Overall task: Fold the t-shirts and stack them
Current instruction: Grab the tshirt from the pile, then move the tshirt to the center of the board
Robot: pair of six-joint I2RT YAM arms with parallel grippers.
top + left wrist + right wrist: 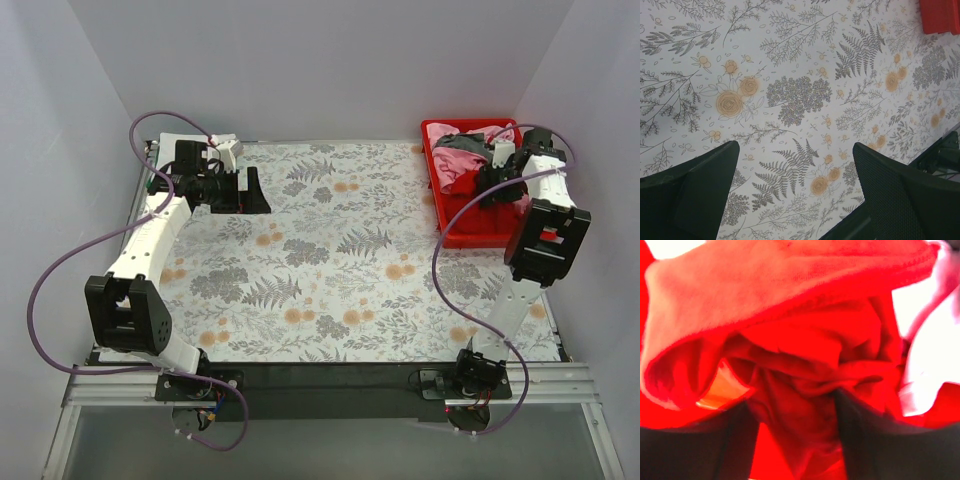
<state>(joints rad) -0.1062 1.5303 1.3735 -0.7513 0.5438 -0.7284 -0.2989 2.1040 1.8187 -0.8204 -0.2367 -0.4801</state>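
A crumpled pile of t-shirts lies in the red tray [462,238] at the back right, with a pink one [455,172] and a dark grey one [462,145] on top. My right gripper [497,188] is down in the tray. In the right wrist view its dark fingers [730,440] are closing on a bunch of bright red t-shirt [790,300] that fills the frame, with the gripper's middle [796,415] on the cloth. My left gripper [258,190] hovers open and empty over the floral tablecloth at the back left, and in its own view [796,160] only the cloth lies below it.
The floral tablecloth [330,260] covers the table. A corner of the red tray [940,15] shows at the top right of the left wrist view. Grey walls close in the back and both sides. A bright white patch [925,340] sits right of the red cloth.
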